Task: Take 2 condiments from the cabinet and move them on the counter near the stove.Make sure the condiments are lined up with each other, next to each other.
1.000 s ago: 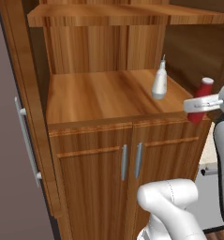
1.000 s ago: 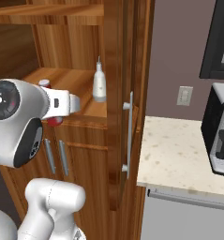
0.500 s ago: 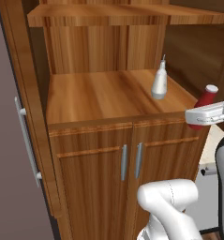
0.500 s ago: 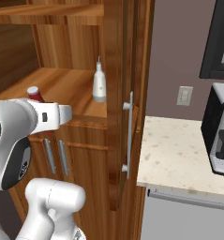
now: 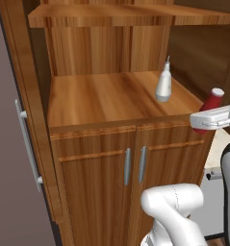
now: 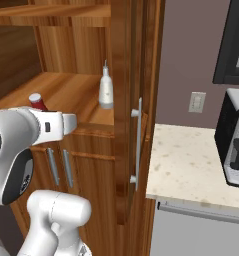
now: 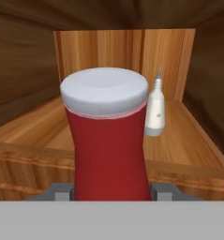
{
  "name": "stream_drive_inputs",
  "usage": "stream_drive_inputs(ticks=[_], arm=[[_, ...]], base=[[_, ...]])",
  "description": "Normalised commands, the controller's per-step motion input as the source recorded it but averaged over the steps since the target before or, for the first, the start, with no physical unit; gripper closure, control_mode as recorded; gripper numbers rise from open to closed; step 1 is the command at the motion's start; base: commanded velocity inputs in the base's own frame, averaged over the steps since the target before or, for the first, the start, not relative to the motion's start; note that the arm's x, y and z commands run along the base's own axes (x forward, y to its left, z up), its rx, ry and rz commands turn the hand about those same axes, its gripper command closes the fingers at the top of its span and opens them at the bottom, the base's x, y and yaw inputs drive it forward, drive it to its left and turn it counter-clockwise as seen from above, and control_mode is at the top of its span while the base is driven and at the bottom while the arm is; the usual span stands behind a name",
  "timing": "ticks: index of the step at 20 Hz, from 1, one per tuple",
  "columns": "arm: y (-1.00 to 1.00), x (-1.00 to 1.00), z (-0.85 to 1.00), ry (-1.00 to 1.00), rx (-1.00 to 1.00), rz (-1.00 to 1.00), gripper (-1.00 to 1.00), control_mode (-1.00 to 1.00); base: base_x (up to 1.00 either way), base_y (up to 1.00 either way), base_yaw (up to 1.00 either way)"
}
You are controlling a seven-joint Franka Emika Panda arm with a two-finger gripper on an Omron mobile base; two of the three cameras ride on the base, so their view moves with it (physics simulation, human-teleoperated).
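While the whitish bottle (image 5: pixel 163 85) stands on the cabinet (image 5: pixel 111 101) shelf, the gripper (image 7: pixel 108 190) pinches the red bottle (image 7: pixel 108 140) upright, outside the shelf's front edge. I'd carry it level and clear of the door (image 6: pixel 133 100) toward the counter (image 6: pixel 191 165).

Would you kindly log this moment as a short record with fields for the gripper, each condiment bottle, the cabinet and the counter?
gripper: shut on the red bottle, in front of the cabinet shelf
red bottle: upright, pale cap, held off the shelf
white nozzle bottle: upright on the shelf, near its right front
cabinet: door open, lower doors closed
counter: right of the cabinet, holds a coffee machine
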Motion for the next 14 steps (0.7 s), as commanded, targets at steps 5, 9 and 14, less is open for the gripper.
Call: stream_drive_inputs(ticks=[5,9,14], arm=[[0.0,0.0,0.0,0.0,0.0,0.0,1.0,-1.0],[0.0,0.0,0.0,0.0,0.0,0.0,1.0,1.0],[0.0,0.0,0.0,0.0,0.0,0.0,1.0,1.0]], base=[[0.0,0.0,0.0],[-0.08,0.0,-0.01],[-0.54,0.0,-0.16]])
